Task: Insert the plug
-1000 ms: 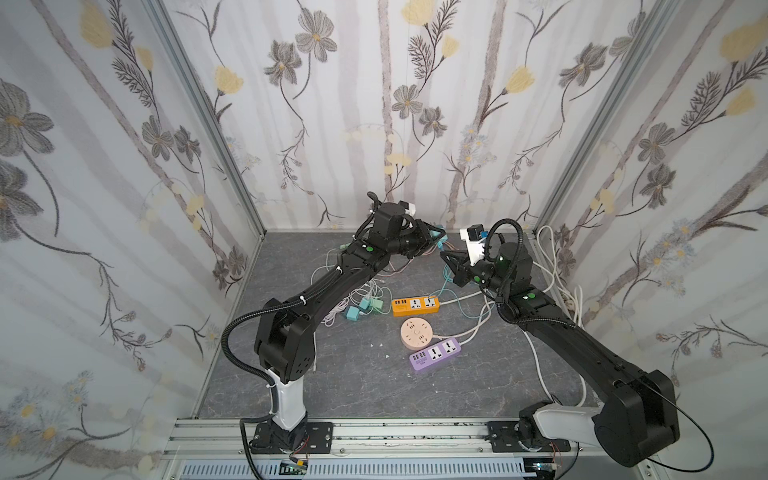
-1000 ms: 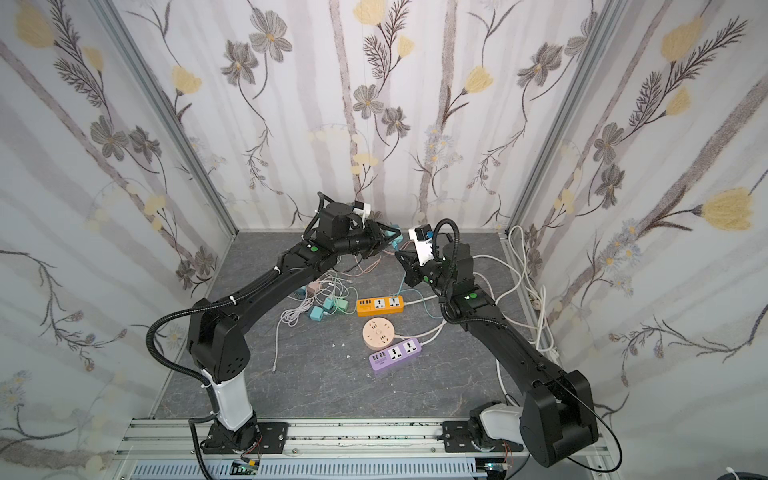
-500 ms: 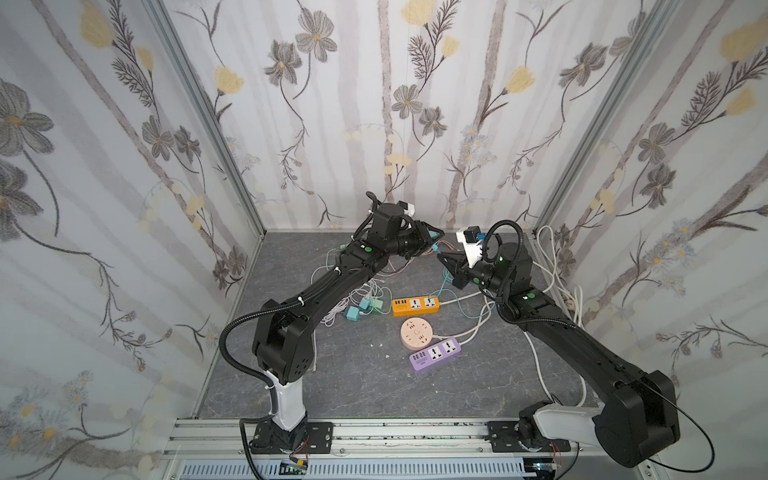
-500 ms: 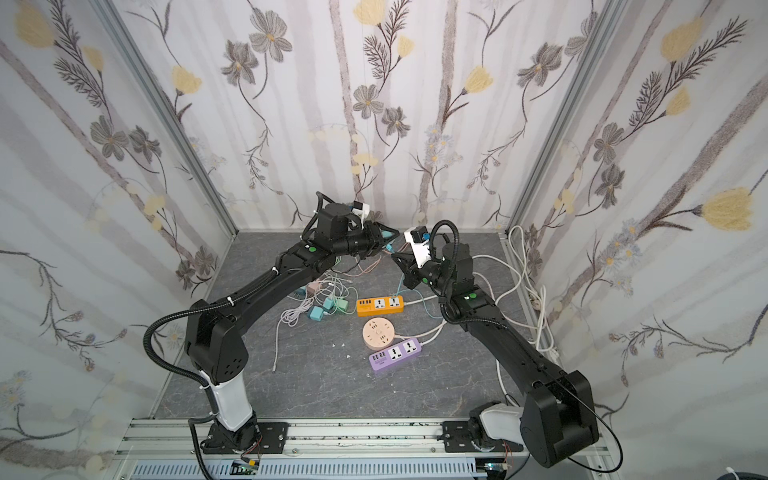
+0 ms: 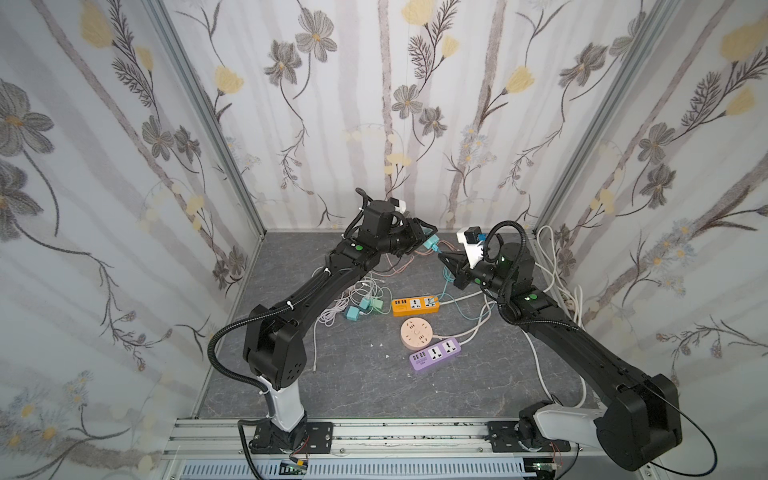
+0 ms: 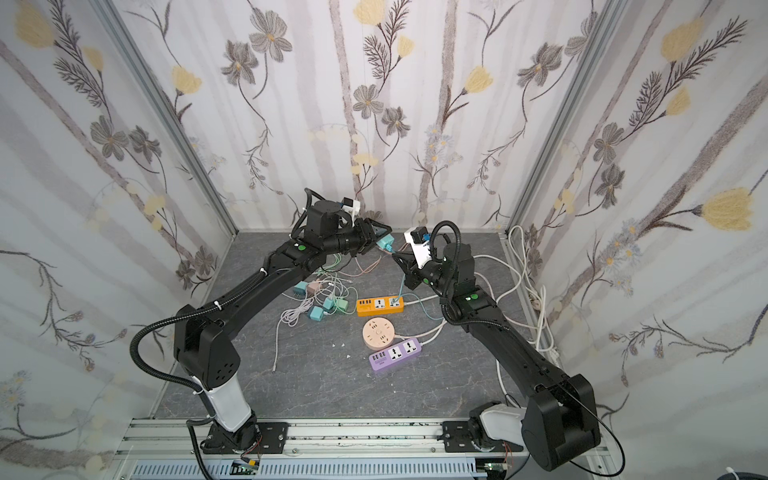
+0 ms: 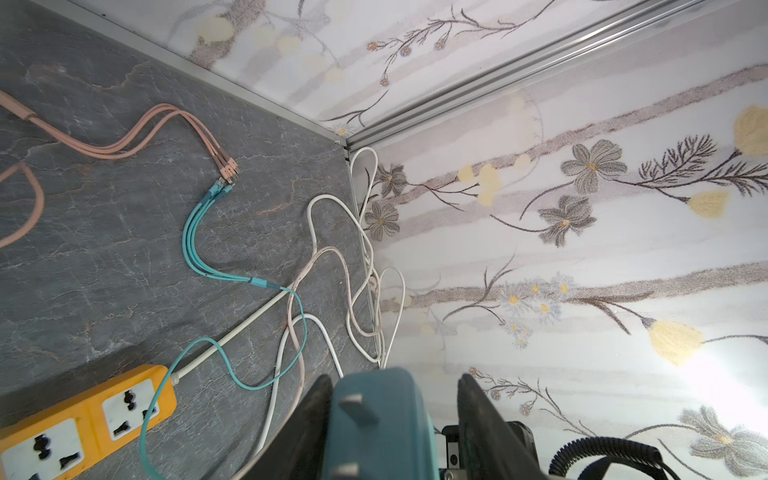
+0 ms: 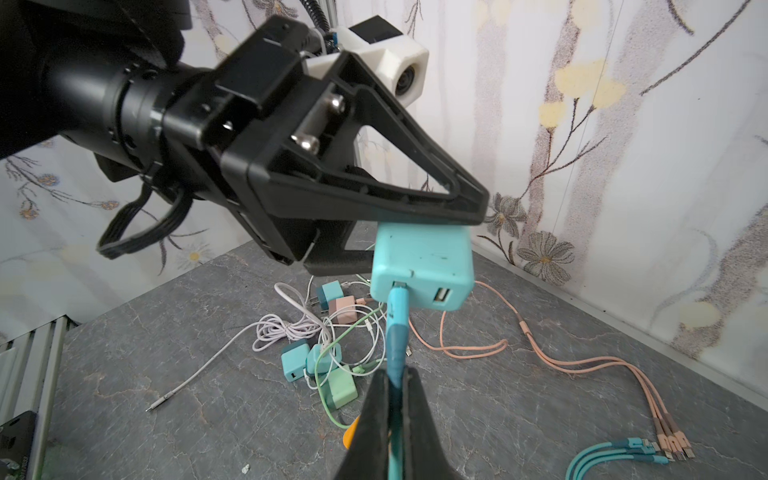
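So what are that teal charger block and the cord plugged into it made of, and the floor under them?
Teal charger block: seemingly hard moulded plastic, matt, with rounded edges, a seam and small scuffs.
Teal cord: probably a smooth rubbery sheath; it bends in soft curves.
Floor: grey with pale veins like slate, possibly only a printed sheet.
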Robot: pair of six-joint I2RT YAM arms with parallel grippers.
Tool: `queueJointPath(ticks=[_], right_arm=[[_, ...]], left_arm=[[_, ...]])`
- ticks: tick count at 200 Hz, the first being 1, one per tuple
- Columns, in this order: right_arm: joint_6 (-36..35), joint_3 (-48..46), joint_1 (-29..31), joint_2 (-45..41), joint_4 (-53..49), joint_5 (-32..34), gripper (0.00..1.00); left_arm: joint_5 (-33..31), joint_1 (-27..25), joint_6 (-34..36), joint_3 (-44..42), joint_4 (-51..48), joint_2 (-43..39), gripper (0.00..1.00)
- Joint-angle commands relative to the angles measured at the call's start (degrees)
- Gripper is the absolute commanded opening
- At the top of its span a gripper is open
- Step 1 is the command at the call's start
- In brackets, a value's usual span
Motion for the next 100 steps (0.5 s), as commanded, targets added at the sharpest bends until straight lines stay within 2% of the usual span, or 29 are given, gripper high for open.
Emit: queueJointPath(ticks=[1,54,75,100], right_arm=[[-1.0,0.0,-0.1,0.6,0.9,0.3,0.0],[-1.3,-0.4,0.0,1.2,1.7,-1.8,0.0],[-1.7,-1.2,0.0,0.8,1.6,-2.0,0.0],[-2.0,-1.9,0.1,0.3,1.6,-2.2,0.0]], left_arm=[[-0.2,0.0,0.3,-0.6,0.4,-0.7,0.48],[-0.4,0.1,-0.2,-0.8,0.5,-0.2,0.36],[-0.5,0.3,0.0,-0.5,0.1,-0.1,0.36],[-1.4,0.5,0.7,-0.4,-0.9,-0.5,0.42]])
